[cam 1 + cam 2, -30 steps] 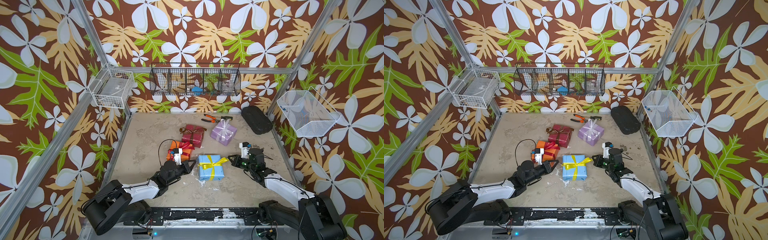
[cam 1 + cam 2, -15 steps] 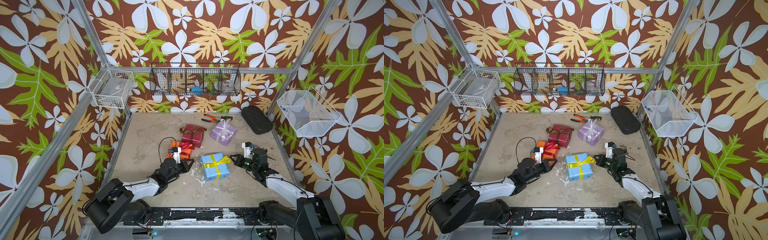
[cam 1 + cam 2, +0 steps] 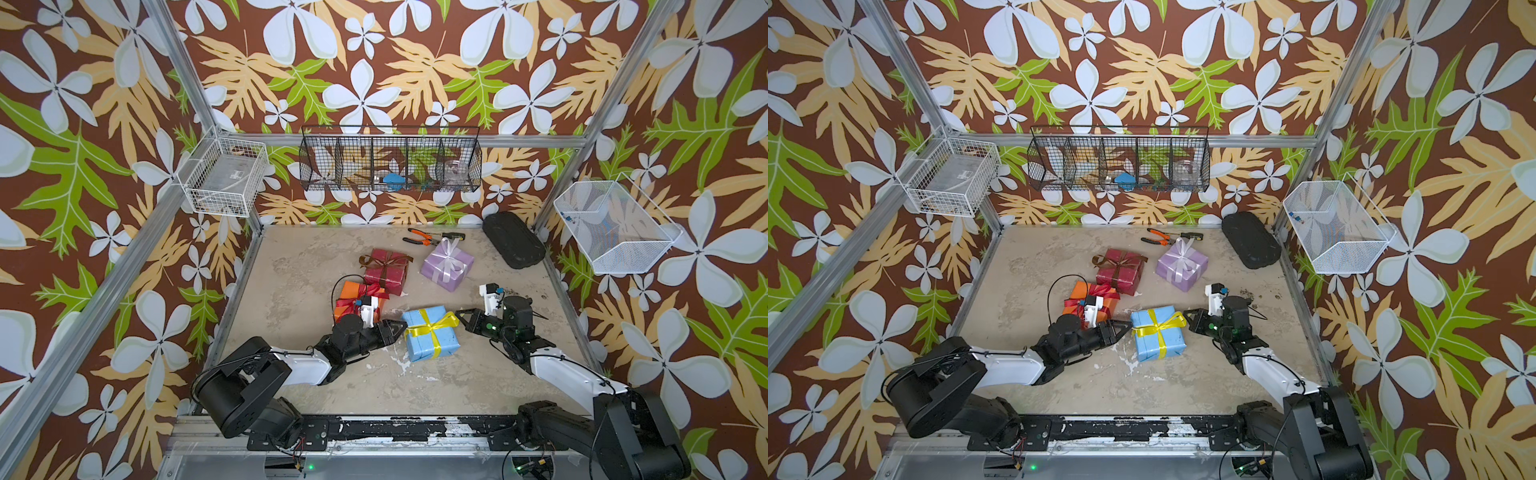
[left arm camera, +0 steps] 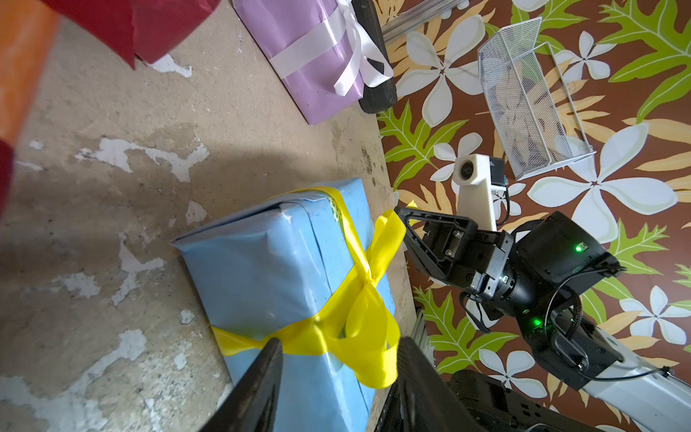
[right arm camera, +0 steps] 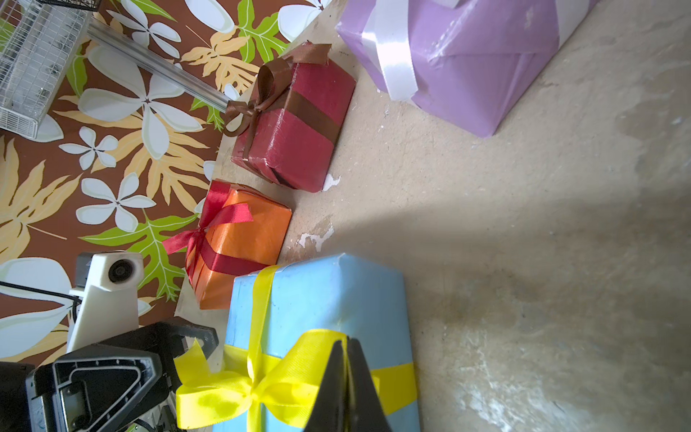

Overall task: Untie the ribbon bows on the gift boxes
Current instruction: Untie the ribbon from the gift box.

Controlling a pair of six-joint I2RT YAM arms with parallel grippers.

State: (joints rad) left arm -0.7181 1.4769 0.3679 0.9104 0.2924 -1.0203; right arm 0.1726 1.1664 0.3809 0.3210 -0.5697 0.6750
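The light blue gift box (image 3: 432, 345) (image 3: 1158, 343) sits front centre, its yellow ribbon bow (image 3: 430, 323) (image 4: 359, 321) still knotted. My right gripper (image 3: 459, 312) (image 5: 346, 342) is shut on a loop of the yellow ribbon at the box's right edge. At the box's left edge my left gripper (image 3: 401, 326) (image 4: 338, 348) stands open, with the other loop lying loose between its fingers. Behind them are the orange box with a red bow (image 3: 353, 297), the dark red box with a brown bow (image 3: 384, 270) and the lilac box with a white bow (image 3: 446, 266).
Orange-handled pliers (image 3: 419, 237) and a black oblong case (image 3: 513, 241) lie near the back wall. Wire baskets hang on the left wall (image 3: 224, 178), back wall (image 3: 390, 164) and right wall (image 3: 611, 226). The orange box sits close behind my left wrist.
My left gripper has opened and moved up to the box. The blue box has slid a little right and turned as the right gripper pulled.
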